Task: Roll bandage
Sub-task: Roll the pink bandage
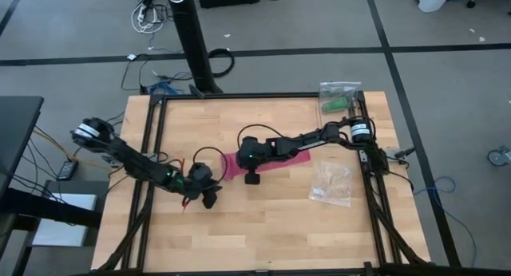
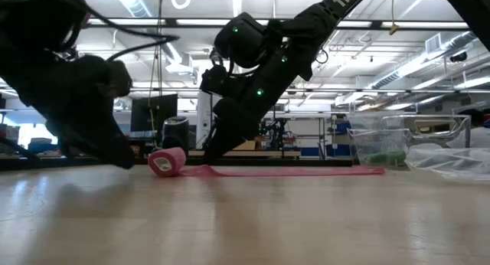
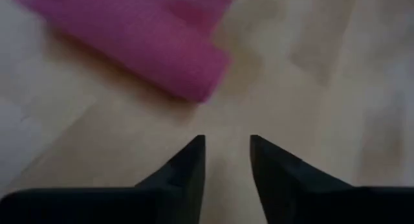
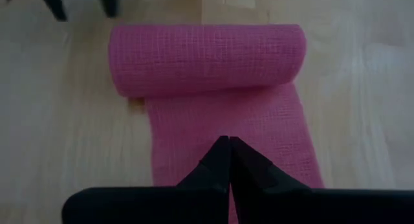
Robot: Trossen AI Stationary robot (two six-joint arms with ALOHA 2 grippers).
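The left claw [image 1: 209, 198] is spread a little, holding nothing, near the roll. The bandage [image 4: 207, 59] lies mid-tabletop [image 1: 263, 220], partly rolled, tail flat. It looks soft, light and stretchy; push the roll's middle. The right claw [image 4: 229, 146], pressed together, rests on the tail.

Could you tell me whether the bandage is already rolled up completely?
No, the bandage is only partly rolled; a flat strip runs from it under the right gripper.
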